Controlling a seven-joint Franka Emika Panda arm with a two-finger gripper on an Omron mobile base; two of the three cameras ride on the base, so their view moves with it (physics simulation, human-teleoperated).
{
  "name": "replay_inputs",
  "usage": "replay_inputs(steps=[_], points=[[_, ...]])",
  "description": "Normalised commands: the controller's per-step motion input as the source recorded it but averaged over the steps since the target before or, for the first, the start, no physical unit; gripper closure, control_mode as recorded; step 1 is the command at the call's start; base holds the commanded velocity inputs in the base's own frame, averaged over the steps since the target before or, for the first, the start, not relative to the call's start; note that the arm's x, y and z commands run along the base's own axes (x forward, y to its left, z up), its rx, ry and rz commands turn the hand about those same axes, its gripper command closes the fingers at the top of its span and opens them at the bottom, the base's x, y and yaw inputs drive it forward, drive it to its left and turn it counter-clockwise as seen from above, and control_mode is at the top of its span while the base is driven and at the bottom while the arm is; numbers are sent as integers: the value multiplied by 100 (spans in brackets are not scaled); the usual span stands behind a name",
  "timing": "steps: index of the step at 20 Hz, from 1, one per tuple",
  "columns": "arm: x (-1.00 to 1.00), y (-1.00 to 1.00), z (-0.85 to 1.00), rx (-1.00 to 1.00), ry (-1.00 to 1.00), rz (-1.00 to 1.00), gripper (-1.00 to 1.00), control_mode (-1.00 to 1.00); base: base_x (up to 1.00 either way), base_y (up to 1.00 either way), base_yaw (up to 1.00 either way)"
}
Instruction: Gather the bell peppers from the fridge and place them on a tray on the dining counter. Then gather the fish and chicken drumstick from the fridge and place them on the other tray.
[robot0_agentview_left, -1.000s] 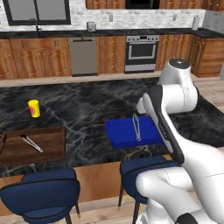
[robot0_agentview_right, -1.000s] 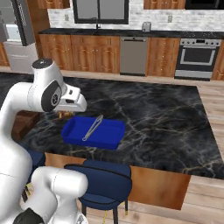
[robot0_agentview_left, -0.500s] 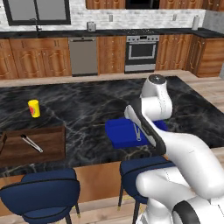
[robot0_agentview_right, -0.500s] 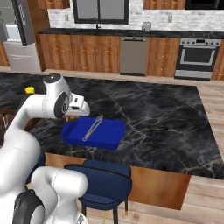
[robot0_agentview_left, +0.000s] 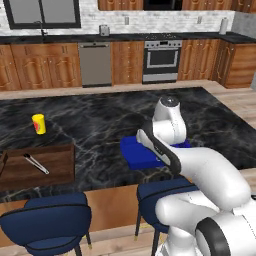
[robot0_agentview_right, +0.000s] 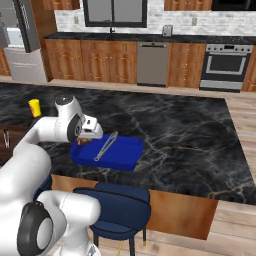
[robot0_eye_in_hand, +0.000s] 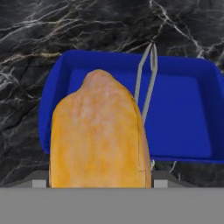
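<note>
A golden-brown chicken drumstick (robot0_eye_in_hand: 98, 135) sits in my gripper, shut on it, and covers the fingertips in the hand view. It hangs just above the near left end of a blue tray (robot0_eye_in_hand: 188, 118) that carries metal tongs (robot0_eye_in_hand: 146, 78). From the right base view, my gripper (robot0_agentview_right: 85, 140) hovers over the left end of the blue tray (robot0_agentview_right: 122, 154) on the dark marble dining counter, with the drumstick (robot0_agentview_right: 82, 142) a small brown patch under the hand. In the left base view the arm covers most of the blue tray (robot0_agentview_left: 134, 154).
A brown wooden tray (robot0_agentview_left: 50, 170) with its own tongs (robot0_agentview_left: 36, 163) lies at the counter's left. A yellow cup (robot0_agentview_left: 39, 123) stands behind it. Two blue stools (robot0_agentview_left: 50, 222) (robot0_agentview_right: 117, 205) sit under the counter's near edge. The fridge (robot0_agentview_right: 20, 37) is at the far left.
The arm has bent forward and down, bringing the hand with the drumstick lower over the blue tray's left end. Trays, tongs and cup have not moved.
</note>
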Motion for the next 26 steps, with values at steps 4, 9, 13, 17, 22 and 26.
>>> replay_inputs(steps=[4,9,13,17,22,26], points=[[22,4,-34,0,0,0,100,-100,0,0,0],[33,3,-25,0,0,0,100,-100,0,0,0],[37,18,-9,0,0,-1,100,-100,0,0,0],[34,16,-11,0,0,-1,100,-100,0,0,0],[8,0,-34,0,0,0,100,-100,0,0,0],[0,0,-42,0,0,0,100,-100,0,0,0]])
